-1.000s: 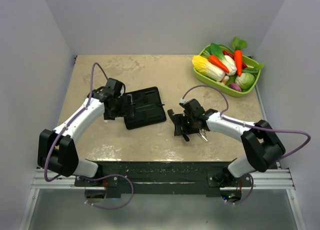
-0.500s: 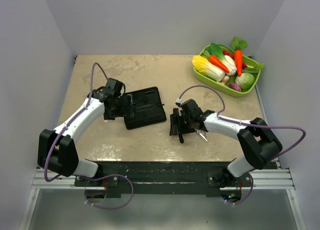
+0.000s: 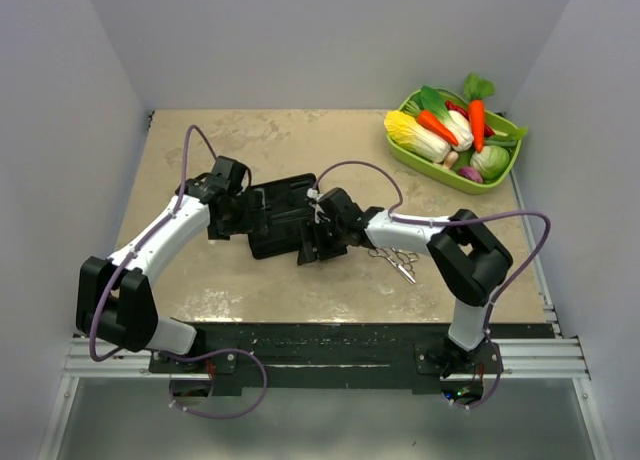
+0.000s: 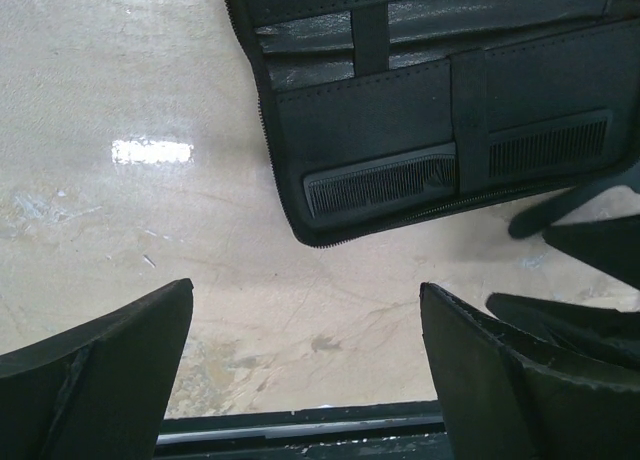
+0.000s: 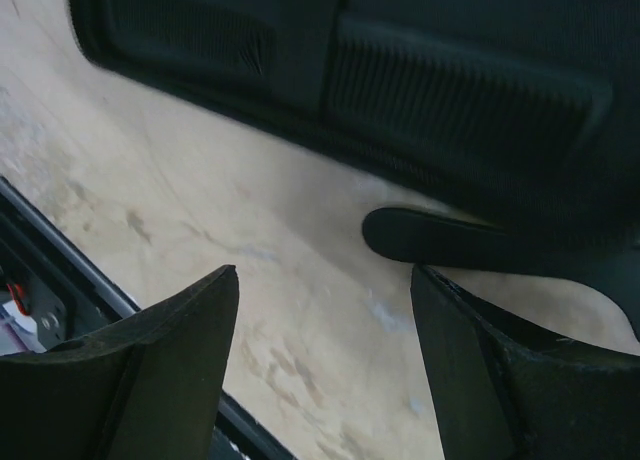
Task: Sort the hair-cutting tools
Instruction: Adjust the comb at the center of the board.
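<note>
Grippers are both hanging open, holding nothing: left gripper point(image 3: 246, 220) is hovering at the one case's point(image 3: 290, 205) left edge, right gripper point(image 3: 308, 246) at its near-right corner. One comb point(image 4: 380, 185) is sitting tucked inside the case; scissors point(image 3: 398, 262) are lying right of it, count unclear.

Glare patch on table point(image 4: 150, 150), blurred wrist close-ups.

robot arms point(image 3: 160, 235) 2 | black case point(image 3: 285, 215) 1 | green basket point(image 3: 445, 174) 1 | scissors point(image 3: 398, 262), combs point(image 4: 380, 185): count unclear

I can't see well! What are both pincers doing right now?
Left pincer: open, empty.
Right pincer: open, nothing between its fingers.
</note>
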Robot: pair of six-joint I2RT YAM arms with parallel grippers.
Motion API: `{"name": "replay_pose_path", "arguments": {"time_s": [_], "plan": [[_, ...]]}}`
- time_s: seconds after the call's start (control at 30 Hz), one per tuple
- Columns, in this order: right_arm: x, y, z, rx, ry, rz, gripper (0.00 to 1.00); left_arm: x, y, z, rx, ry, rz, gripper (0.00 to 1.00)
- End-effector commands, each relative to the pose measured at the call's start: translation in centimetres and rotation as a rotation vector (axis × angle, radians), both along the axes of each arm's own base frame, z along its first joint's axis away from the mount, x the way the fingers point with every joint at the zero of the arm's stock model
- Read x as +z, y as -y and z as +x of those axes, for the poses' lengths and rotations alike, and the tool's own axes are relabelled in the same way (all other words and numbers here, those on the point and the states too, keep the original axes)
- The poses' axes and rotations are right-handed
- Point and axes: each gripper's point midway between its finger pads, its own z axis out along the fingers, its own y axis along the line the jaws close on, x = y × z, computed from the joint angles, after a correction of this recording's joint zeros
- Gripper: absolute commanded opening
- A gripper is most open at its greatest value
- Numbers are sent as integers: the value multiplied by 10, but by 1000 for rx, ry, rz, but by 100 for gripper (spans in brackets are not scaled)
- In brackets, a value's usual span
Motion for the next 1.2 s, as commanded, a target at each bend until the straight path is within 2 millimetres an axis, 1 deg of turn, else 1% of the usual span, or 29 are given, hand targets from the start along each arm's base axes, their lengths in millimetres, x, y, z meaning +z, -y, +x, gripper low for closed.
{"name": "replay_pose_path", "arguments": {"time_s": [0.0, 0.03, 0.1, 0.17, 0.2, 0.3, 0.37, 0.4, 0.43, 0.47, 0.5, 0.57, 0.6, 0.63, 0.67, 0.7, 0.73, 0.77, 0.8, 0.83, 0.87, 0.9, 0.93, 1.0, 1.03, 1.07, 1.1, 1.13, 1.17], "plan": [[-34, 3, 6, 25, -41, -114, 74, -3, 0, 6, -25, 16, 13, 100], [-29, -3, 15, 24, -24, -104, 74, -4, 1, 7, -27, 15, 10, 100], [-35, -4, 19, 30, -25, -129, 74, -4, 2, 9, -27, 16, 5, 100], [-31, -8, 26, 28, -6, -125, 74, -4, 3, 9, -26, 19, 2, 100], [-32, -7, 28, 28, 6, -136, 74, -5, 2, 10, -25, 16, 3, 100], [-22, -5, 33, 36, 35, -153, 74, -6, 2, 10, -26, 15, 7, 99], [0, -5, 38, 39, 78, -143, 75, -5, 2, 11, -26, 20, 6, 99], [7, 0, 36, 49, 85, -158, 75, -5, 2, 11, -25, 22, 7, 99], [28, 0, 42, 41, 128, -144, 75, -4, 2, 12, -24, 25, 6, 99], [38, 2, 42, 43, 144, -143, 76, -2, 2, 13, -24, 30, 6, 99], [45, 8, 40, 45, 149, -157, 77, -2, 2, 13, -24, 32, 7, 99], [73, 16, 47, 16, 198, -140, 77, 1, 3, 15, -22, 41, 5, 100], [79, 23, 48, 2, 201, -142, 77, 2, 2, 15, -21, 42, 6, 99], [85, 34, 56, -29, 203, -139, 77, 3, 2, 16, -18, 44, 5, 99], [96, 41, 59, -50, 216, -118, 78, 4, 3, 16, -20, 45, 3, 100], [92, 52, 62, -74, 211, -128, 78, 4, 3, 15, -21, 46, 1, 100], [89, 70, 74, -124, 211, -142, 78, 4, 3, 15, -21, 46, 1, 99], [87, 81, 81, -150, 221, -163, 78, 4, 3, 15, -22, 45, -2, 99], [77, 92, 83, -169, 203, -189, 78, 4, 3, 15, -21, 46, -2, 100], [72, 107, 93, -211, 199, -208, 78, 5, 3, 15, -22, 46, -2, 99], [67, 113, 97, -227, 199, -221, 78, 5, 3, 14, -24, 47, -1, 99], [56, 121, 103, -249, 191, -251, 78, 4, 3, 14, -25, 45, 0, 99], [53, 130, 110, -281, 187, -263, 78, 5, 3, 15, -25, 50, -2, 99], [39, 137, 119, -308, 174, -282, 78, 6, 3, 14, -27, 51, -3, 99], [36, 144, 124, -331, 165, -286, 77, 7, 4, 15, -27, 52, -3, 99], [32, 146, 127, -343, 156, -289, 77, 7, 3, 14, -28, 52, -3, 99], [31, 147, 131, -349, 158, -287, 77, 8, 3, 14, -28, 54, -2, 99], [23, 149, 132, -354, 141, -297, 76, 8, 2, 14, -27, 55, -1, 99], [21, 148, 133, -357, 135, -298, 76, 9, 2, 14, -28, 55, 1, 99]]}}
